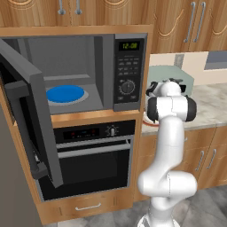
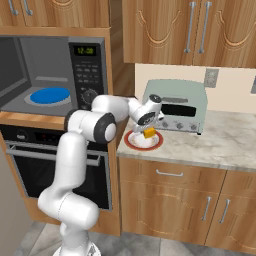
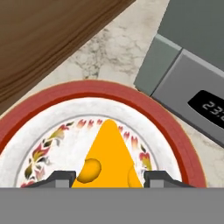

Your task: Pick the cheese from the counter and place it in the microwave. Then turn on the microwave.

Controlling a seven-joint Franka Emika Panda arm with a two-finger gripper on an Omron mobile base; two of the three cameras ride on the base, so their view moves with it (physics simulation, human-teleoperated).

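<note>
I hold the gripper closed on the cheese, above the plate; keep it closed while lifting away.

microwave door swung wide, blue plate inside, toaster oven beside cheese

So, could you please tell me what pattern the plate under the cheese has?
The round white plate has a red rim and red-and-yellow floral motifs, clearest in the hand view.

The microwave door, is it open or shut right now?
Open. The microwave door swings out to the left, showing the grey inside and a blue plate in it.
</note>
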